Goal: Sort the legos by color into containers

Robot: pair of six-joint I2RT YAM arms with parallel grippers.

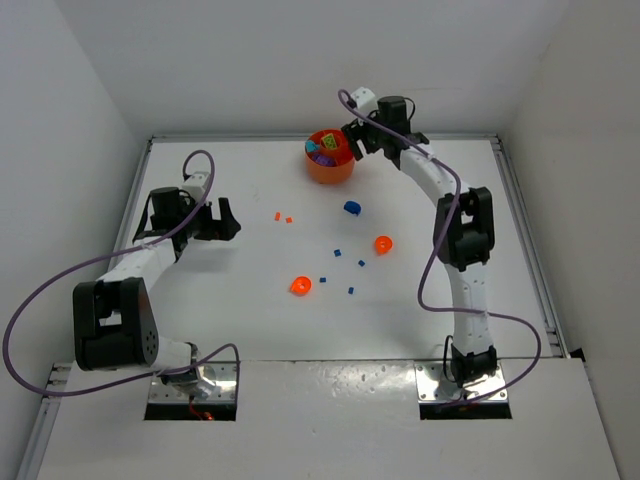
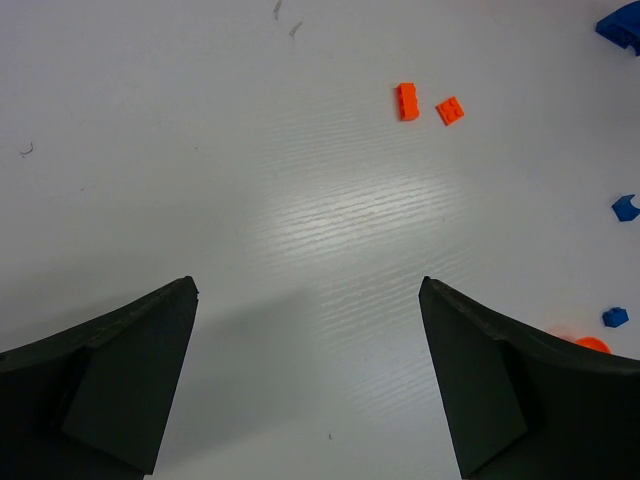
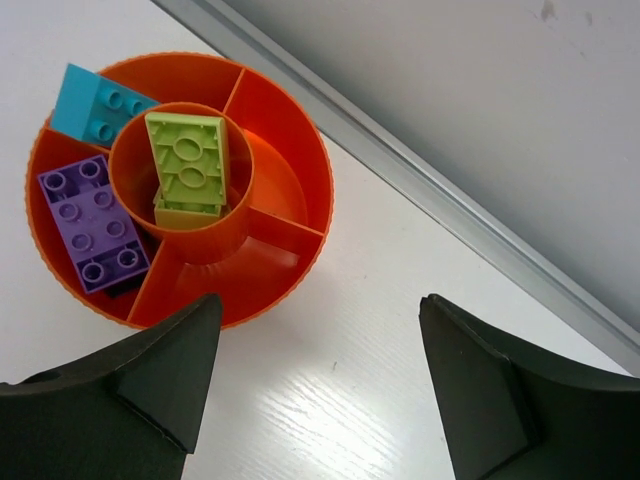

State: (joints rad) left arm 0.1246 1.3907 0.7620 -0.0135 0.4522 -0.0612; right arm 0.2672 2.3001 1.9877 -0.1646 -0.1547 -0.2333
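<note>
The round orange dish of containers (image 1: 330,172) (image 3: 290,120) stands at the far middle of the table. Its centre cup holds a lime green brick (image 3: 187,165). A cyan brick (image 3: 100,105) and a purple brick (image 3: 90,222) lie in outer compartments. My right gripper (image 1: 352,140) (image 3: 320,300) hovers open beside the dish's right rim with nothing between its fingers. My left gripper (image 1: 228,218) (image 2: 308,290) is open over bare table at the left. Two small orange legos (image 2: 407,101) (image 2: 450,110) lie ahead of it. A blue brick (image 1: 352,208) sits mid-table.
Two rounded orange pieces (image 1: 383,244) (image 1: 301,286) and several tiny blue squares (image 1: 337,252) are scattered in the middle of the table. A metal rail (image 3: 450,190) and the white back wall run just behind the dish. White walls enclose both sides.
</note>
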